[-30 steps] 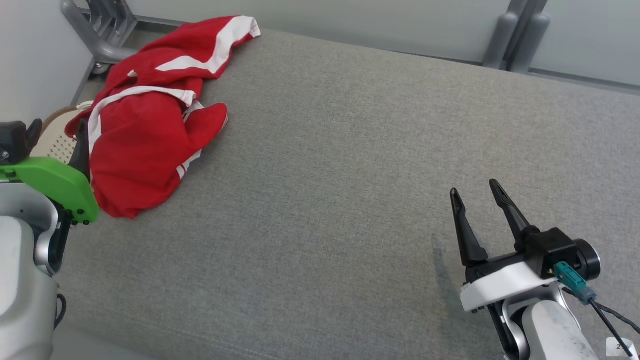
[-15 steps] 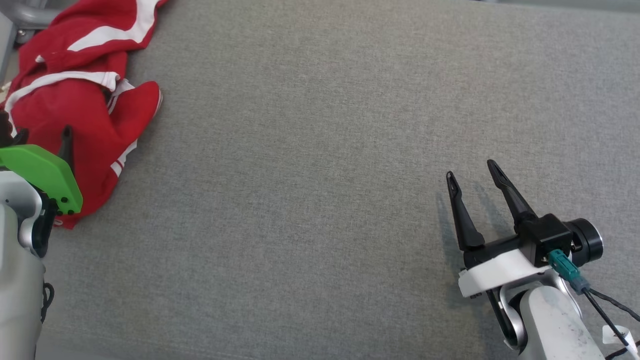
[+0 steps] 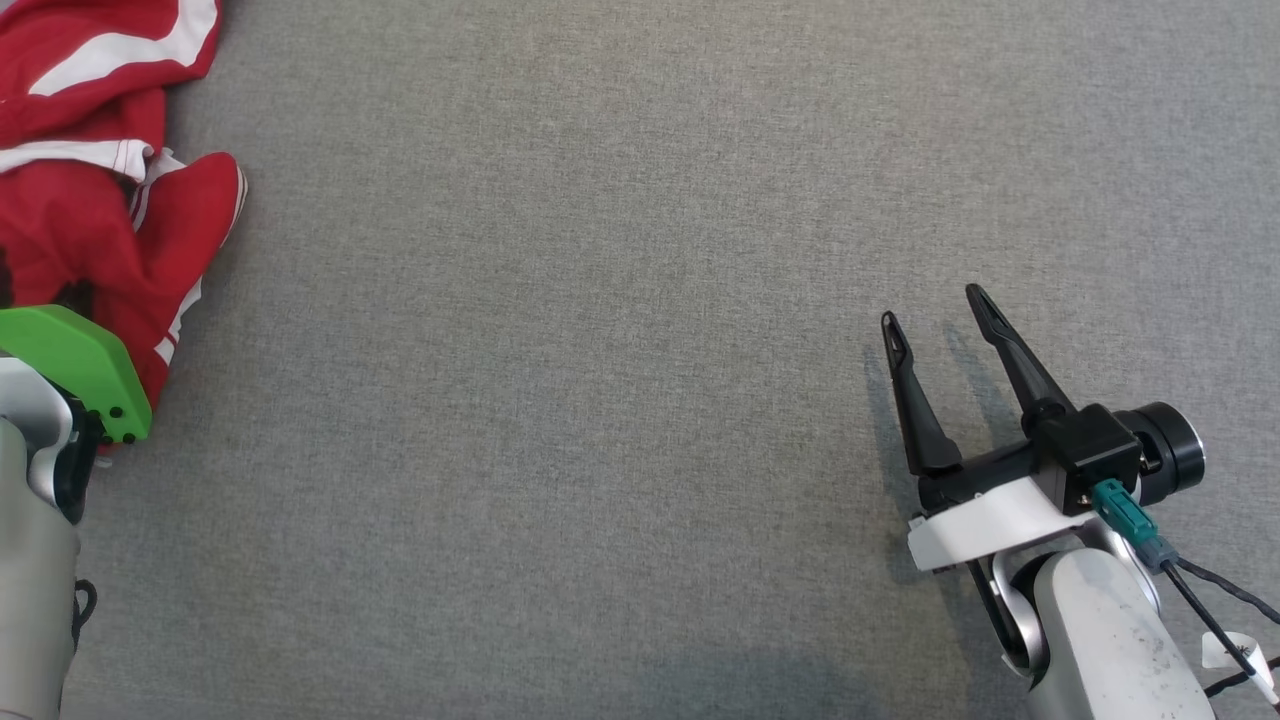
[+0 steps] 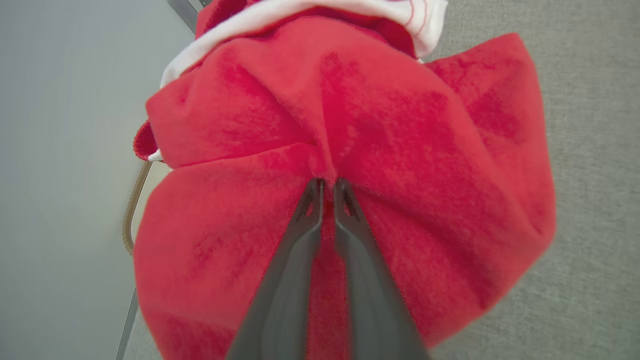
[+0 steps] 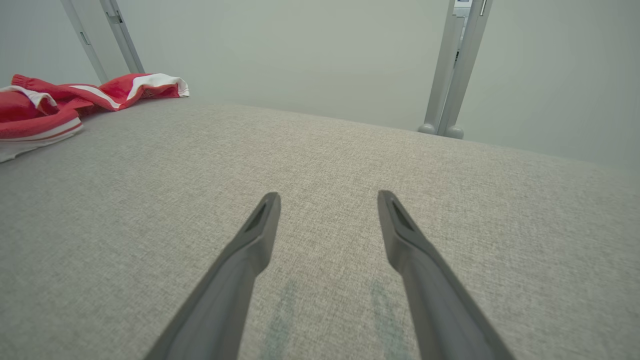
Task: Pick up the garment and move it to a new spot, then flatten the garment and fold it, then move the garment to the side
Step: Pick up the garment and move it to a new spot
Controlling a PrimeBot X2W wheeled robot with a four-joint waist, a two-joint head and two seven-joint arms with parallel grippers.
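The garment is a crumpled red piece with white stripes, lying at the far left of the grey padded surface. In the left wrist view the garment bunches into a pinched fold at my left gripper, whose fingers are shut on it. In the head view the left arm's green wrist cover overlaps the cloth and hides the fingers. My right gripper hovers open low over bare fabric at the right, far from the garment, nothing between its fingers.
A pale wall and grey metal posts stand beyond the surface's far edge. The surface's left edge runs just beside the garment, with a pale upright panel along it. Bare grey fabric spreads between the two arms.
The head camera has tilted down, so the whole picture shifted up and left. My left gripper closed on a fold of the red garment. The right gripper stayed open.
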